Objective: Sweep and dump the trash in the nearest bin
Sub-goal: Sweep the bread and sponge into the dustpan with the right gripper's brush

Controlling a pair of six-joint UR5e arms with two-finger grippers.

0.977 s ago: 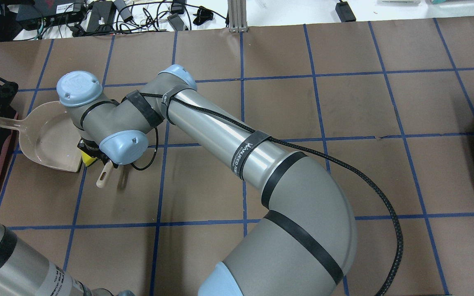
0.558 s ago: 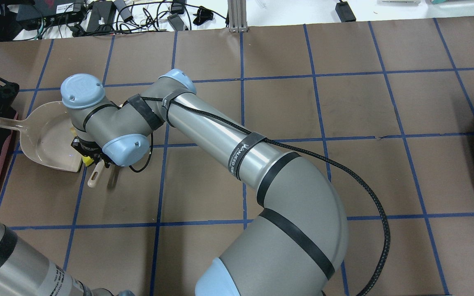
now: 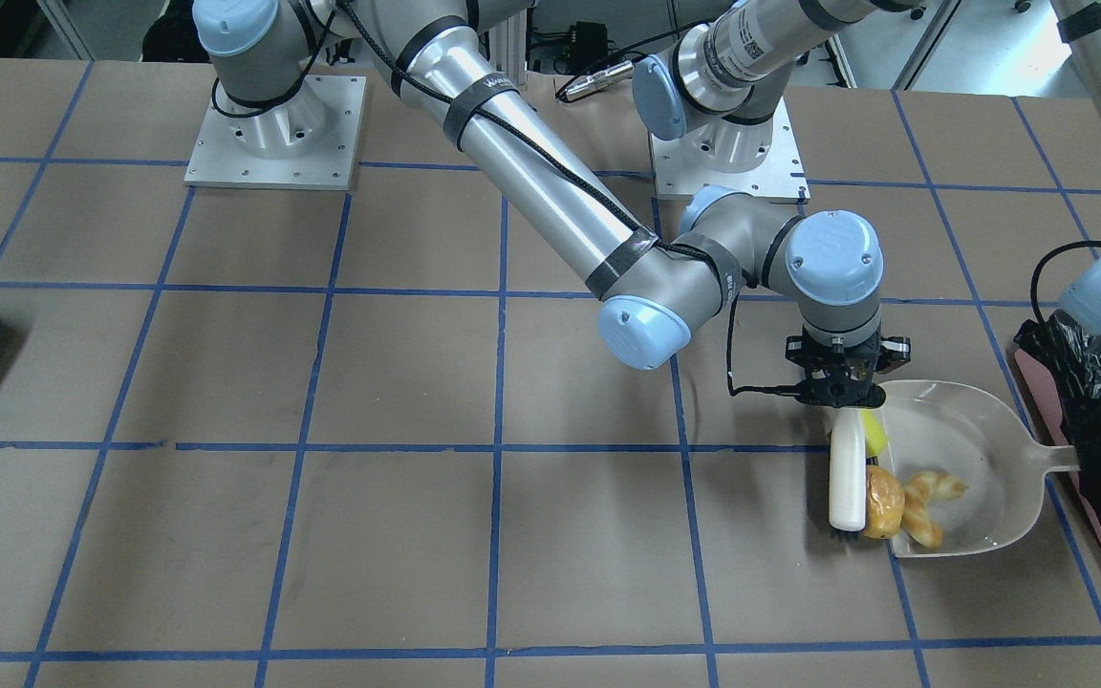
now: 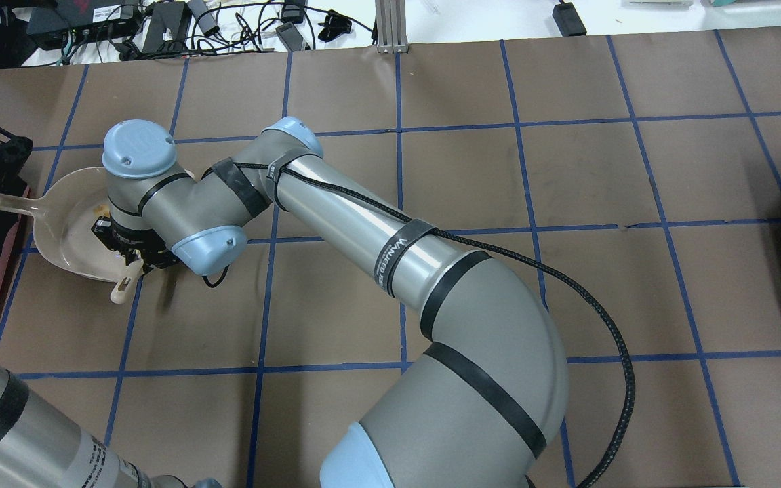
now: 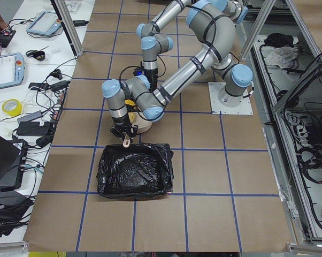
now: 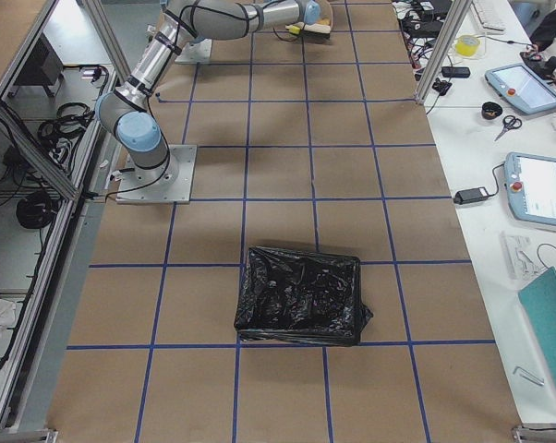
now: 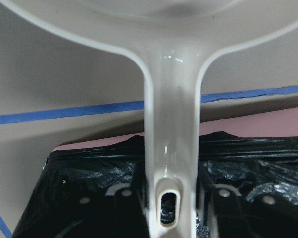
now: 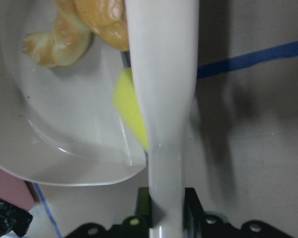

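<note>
Brown gridded table (image 3: 226, 382): strap (image 4: 396, 249) lettering unreadable. Right gripper (image 3: 842, 387) is clamping a white brush (image 3: 847, 478) beside yellow sponge wedge (image 3: 874, 432), brown bread roll (image 3: 885, 502), golden croissant (image 3: 928, 506) in the dustpan (image 3: 985, 430); left gripper (image 7: 169, 198) is clasping its handle over the pink-sided bin (image 3: 1100, 411).

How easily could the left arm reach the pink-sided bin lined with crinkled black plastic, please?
Probably yes: its fingers, shut on the beige plastic dustpan handle, hang over the bin, with nothing between.

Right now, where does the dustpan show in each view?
Front-facing: dustpan lower right.
Overhead: far left.
Exterior left: centre-left, partly hidden.
Exterior right: top edge, small.
Left wrist: its handle, centre.
Right wrist: left half.
Shared landmark: white brush at its mouth.
</note>
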